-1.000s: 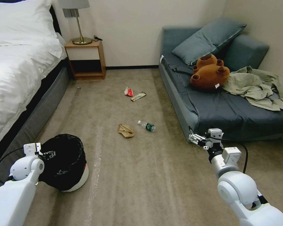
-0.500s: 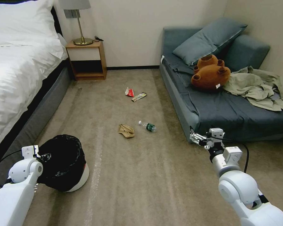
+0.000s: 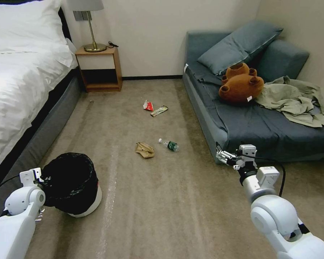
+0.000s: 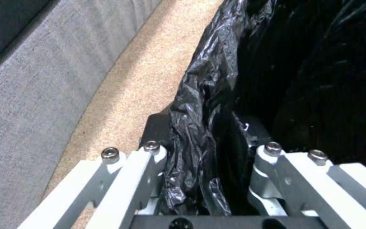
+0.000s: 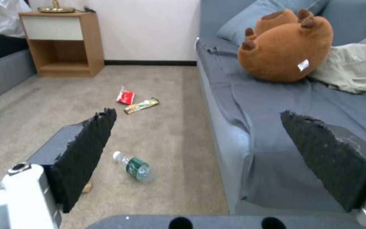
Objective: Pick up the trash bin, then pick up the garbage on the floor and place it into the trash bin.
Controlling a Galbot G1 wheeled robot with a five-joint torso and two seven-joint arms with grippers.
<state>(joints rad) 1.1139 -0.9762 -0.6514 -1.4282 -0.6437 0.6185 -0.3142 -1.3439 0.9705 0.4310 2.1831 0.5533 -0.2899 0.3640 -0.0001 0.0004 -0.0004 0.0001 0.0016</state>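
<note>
trash bin [image 3: 72, 184] left beside bed [image 3: 21, 90], garbage [image 3: 144, 149] ahead, sofa [image 3: 255, 122] right

Trash bin [image 3: 83, 207] near side hidden behind left arm; paper bag [image 5: 86, 187] mostly behind right fingers [image 5: 85, 152] in right wrist view.

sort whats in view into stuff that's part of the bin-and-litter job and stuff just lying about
Part of the job:
trash bin
paper bag
bottle
red-white wrapper
snack wrapper

Just lying about:
plush bear
olive cloth
cushion
lamp

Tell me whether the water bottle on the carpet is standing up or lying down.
Lying down. The bottle rests on its side on the carpet, its cap toward the crumpled paper bag and its green label showing.
</note>
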